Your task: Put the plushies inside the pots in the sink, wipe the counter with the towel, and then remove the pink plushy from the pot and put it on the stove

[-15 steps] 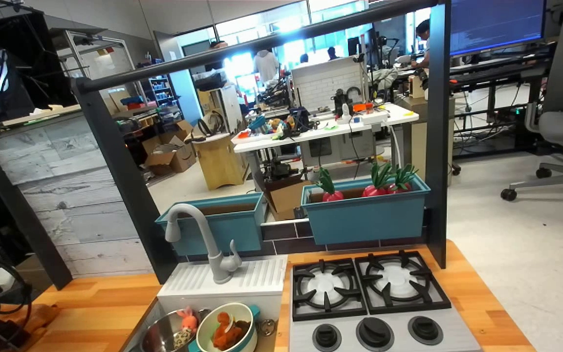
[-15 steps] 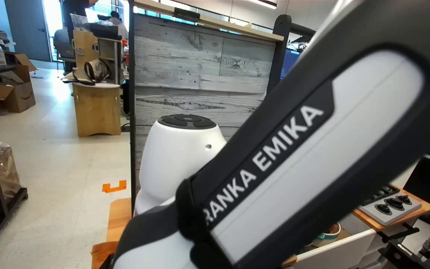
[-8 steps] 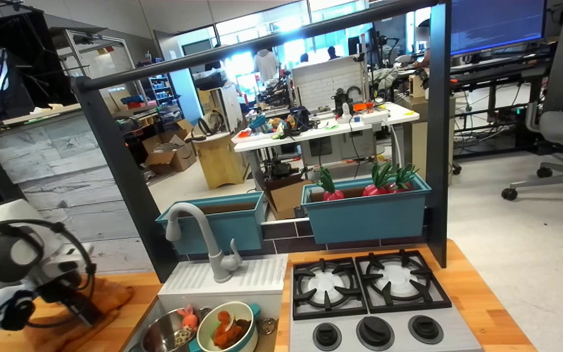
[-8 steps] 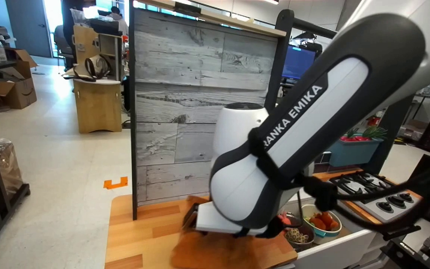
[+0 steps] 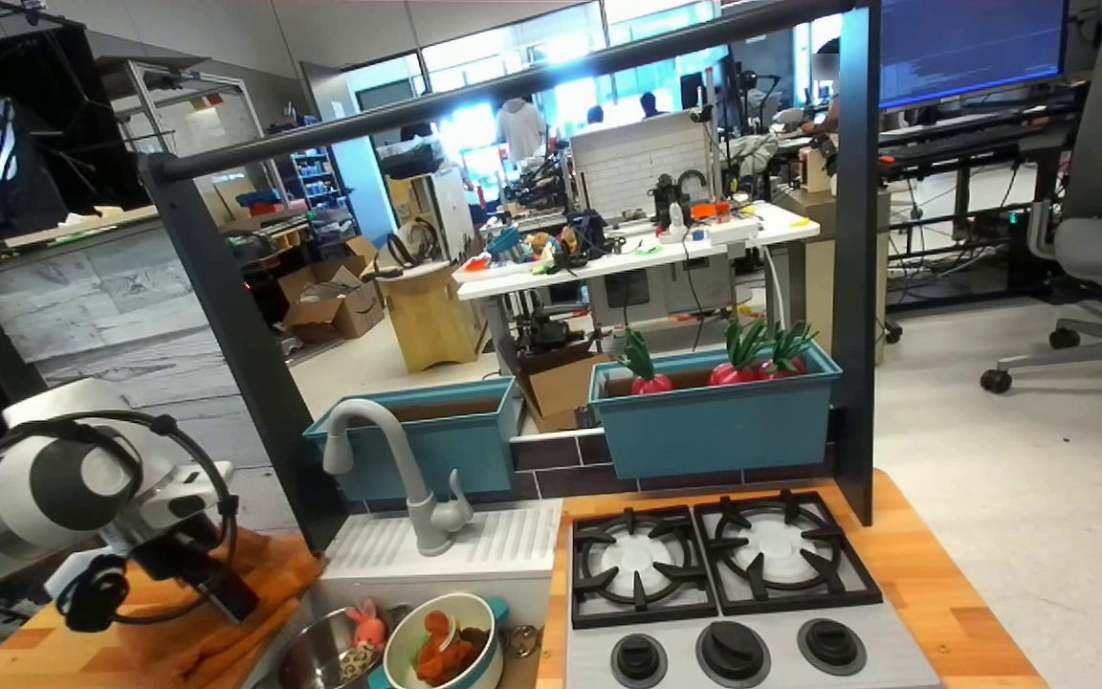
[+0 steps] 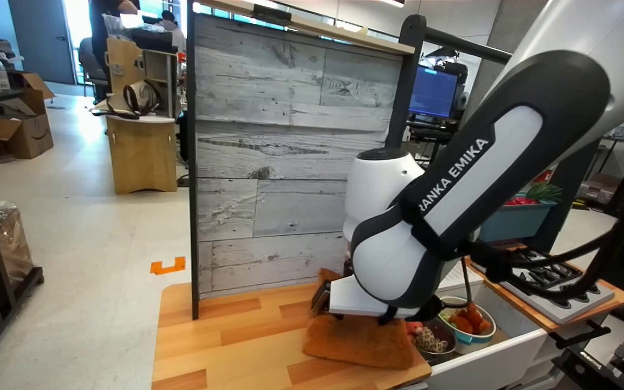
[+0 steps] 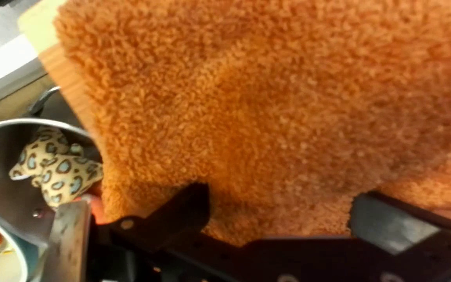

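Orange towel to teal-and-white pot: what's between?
A sliver of wooden counter, then the metal pot holding the leopard-print plushy and pink plushy, in an exterior view.

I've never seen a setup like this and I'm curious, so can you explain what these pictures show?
The white-and-black machine is a robot arm, with a pincer at its end. Two pictures come from cameras standing apart from it; the close-up comes from a camera the arm itself carries. An orange towel lies on the wooden counter, next to the sink. The sink holds a metal pot, with a pink toy and a spotted toy inside, and a white pot with at least an orange toy. The pincer stands open at the towel, apparently touching it; I see nothing gripped.
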`<control>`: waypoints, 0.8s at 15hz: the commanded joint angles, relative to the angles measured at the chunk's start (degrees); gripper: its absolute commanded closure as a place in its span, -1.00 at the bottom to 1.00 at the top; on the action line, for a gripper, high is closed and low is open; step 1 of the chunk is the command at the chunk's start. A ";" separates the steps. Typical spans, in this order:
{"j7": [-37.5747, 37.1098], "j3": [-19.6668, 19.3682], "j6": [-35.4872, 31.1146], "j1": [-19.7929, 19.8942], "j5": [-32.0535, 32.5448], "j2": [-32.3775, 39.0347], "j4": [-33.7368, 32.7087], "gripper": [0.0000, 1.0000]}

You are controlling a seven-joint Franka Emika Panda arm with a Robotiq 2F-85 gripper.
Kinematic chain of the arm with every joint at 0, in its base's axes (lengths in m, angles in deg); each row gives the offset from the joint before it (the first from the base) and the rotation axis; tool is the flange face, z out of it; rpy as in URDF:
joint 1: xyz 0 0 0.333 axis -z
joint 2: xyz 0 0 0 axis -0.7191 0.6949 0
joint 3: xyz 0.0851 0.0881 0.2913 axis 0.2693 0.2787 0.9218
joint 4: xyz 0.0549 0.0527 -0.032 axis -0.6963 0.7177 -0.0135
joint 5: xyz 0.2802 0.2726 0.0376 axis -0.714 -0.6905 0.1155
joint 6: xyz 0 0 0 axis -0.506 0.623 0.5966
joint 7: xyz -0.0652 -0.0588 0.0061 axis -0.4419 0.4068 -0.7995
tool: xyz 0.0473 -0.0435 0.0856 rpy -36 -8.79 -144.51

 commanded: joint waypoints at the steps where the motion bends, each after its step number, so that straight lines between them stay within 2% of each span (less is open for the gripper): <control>1: 1.08 3.91 -0.66 -4.48 3.10 2.56 -3.17 -1.00; 4: 1.55 7.35 0.57 -7.19 2.87 3.24 -6.55 -1.00; 5: 1.51 7.22 0.95 -7.88 2.79 3.88 -7.66 -1.00; 7: 0.12 4.35 0.82 -8.98 2.96 4.82 -8.45 -1.00; 8: 0.16 3.56 0.72 -8.29 2.81 4.56 -7.68 -1.00; 12: -5.04 -5.47 -0.45 -7.78 3.36 1.90 -0.35 -1.00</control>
